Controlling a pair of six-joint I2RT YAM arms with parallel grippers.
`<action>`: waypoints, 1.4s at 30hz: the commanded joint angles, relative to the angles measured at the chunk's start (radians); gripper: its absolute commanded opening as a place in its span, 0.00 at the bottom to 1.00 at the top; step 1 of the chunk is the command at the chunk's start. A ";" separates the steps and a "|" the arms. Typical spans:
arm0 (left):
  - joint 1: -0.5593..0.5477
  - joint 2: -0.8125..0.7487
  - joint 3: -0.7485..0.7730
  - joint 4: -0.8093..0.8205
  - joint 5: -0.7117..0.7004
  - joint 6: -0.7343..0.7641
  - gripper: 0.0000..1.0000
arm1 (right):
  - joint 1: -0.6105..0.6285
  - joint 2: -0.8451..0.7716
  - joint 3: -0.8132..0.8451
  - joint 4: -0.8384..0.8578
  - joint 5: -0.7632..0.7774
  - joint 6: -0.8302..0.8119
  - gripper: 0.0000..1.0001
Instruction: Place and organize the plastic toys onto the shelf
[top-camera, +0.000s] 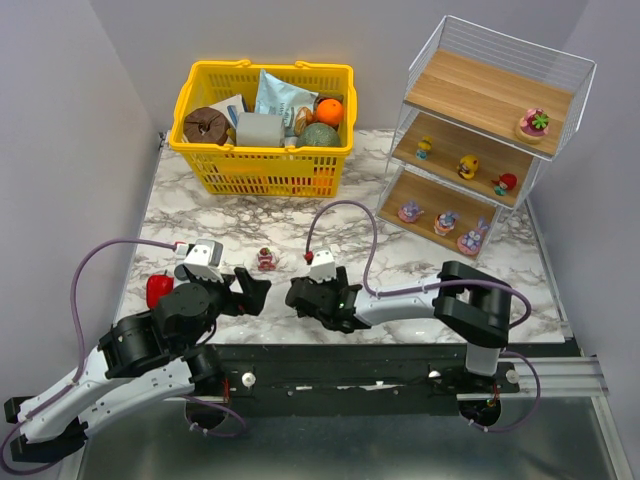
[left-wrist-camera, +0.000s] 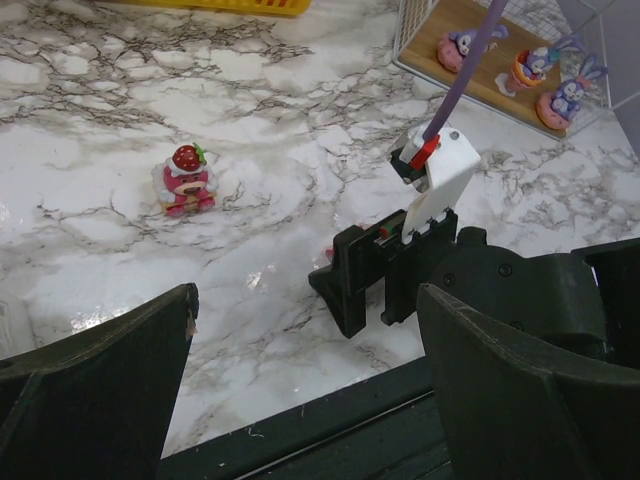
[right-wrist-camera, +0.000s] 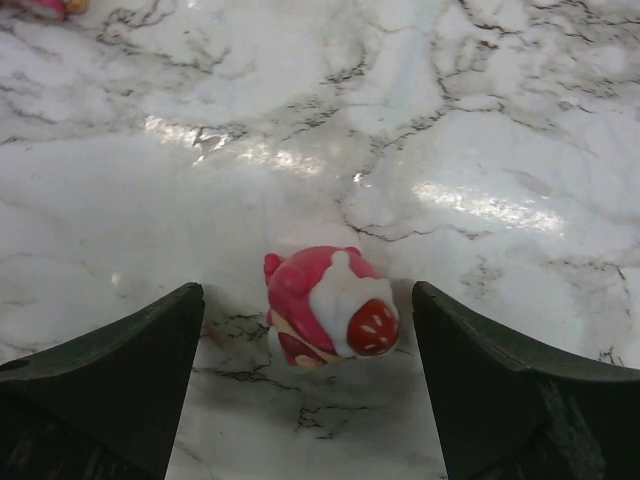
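Note:
A pink bear toy with a strawberry (right-wrist-camera: 325, 305) lies on its side on the marble, between the fingers of my open right gripper (right-wrist-camera: 308, 300) and touching neither. In the top view that gripper (top-camera: 297, 295) sits low near the table's front edge and hides this toy. A second pink strawberry bear (top-camera: 266, 259) (left-wrist-camera: 185, 180) stands upright further back. My left gripper (top-camera: 258, 292) (left-wrist-camera: 305, 330) is open and empty, facing the right one. The shelf (top-camera: 470, 85) at the right holds a pink cupcake (top-camera: 534, 124) on top, three figurines (top-camera: 467, 165) in the middle and three purple-and-pink ones (top-camera: 446, 222) on the bottom.
A yellow basket (top-camera: 262, 170) full of assorted items stands at the back left. A red pepper-like object (top-camera: 158, 289) lies beside the left arm. The black front rail (top-camera: 330, 360) runs just in front of both grippers.

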 joint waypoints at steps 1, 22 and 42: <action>-0.005 -0.010 -0.008 -0.001 -0.010 -0.005 0.99 | -0.003 0.072 0.019 -0.209 0.092 0.222 0.91; -0.008 -0.016 -0.008 0.002 -0.007 -0.002 0.99 | 0.043 0.281 0.240 -0.665 0.084 0.777 0.84; -0.010 -0.018 -0.008 0.002 -0.009 -0.004 0.99 | 0.031 0.159 0.226 -0.577 0.165 0.592 0.28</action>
